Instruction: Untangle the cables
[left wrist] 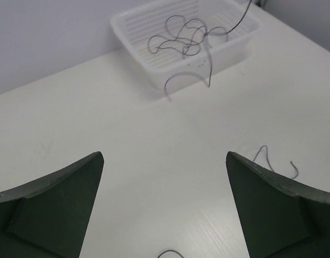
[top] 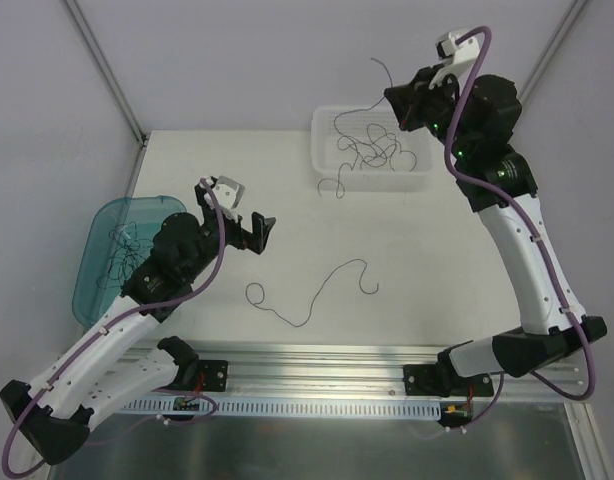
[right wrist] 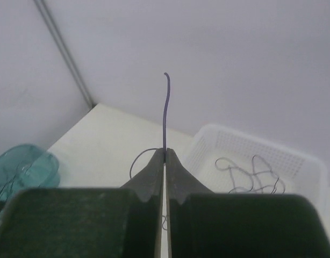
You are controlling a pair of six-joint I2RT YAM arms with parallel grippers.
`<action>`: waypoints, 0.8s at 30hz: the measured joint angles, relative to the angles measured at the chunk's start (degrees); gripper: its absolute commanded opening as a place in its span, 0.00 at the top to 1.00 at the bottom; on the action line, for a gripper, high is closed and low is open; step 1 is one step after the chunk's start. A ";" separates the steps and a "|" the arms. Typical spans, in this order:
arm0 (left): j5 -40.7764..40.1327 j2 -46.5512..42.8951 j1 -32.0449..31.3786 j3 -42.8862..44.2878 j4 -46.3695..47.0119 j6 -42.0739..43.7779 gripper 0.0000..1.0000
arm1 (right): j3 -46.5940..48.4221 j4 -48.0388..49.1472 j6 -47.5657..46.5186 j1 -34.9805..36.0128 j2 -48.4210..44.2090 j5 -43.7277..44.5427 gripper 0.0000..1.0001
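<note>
The left claw (top: 255,232) stood wide open above the tabletop (top: 437,260), holding nothing. The right claw (right wrist: 165,155) was clenched on one purple cable (right wrist: 165,107) (its tip poking straight up), held over the white basket (top: 315,140), where most of the cables (top: 372,150) lay tangled. One loose strand (top: 327,277) lay on the tabletop; a few more sat in the blue tray (top: 92,250).

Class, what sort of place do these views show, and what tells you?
Likely a robotics lab bench: left arm and right arm bolted to a metal rail, white basket and teal tray holding thin cables.
</note>
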 measured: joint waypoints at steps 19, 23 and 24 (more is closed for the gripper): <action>-2.60 2.93 6.86 -5.55 -4.81 -2.62 0.01 | 18.43 15.04 4.24 -10.21 34.12 10.14 0.66; -2.12 3.48 7.08 -5.55 -4.94 -2.60 0.01 | 10.60 13.94 5.79 -10.27 37.24 11.65 0.42; -2.08 3.56 7.08 -5.55 -4.96 -2.62 0.01 | 8.11 13.31 5.92 -10.27 37.38 11.87 0.39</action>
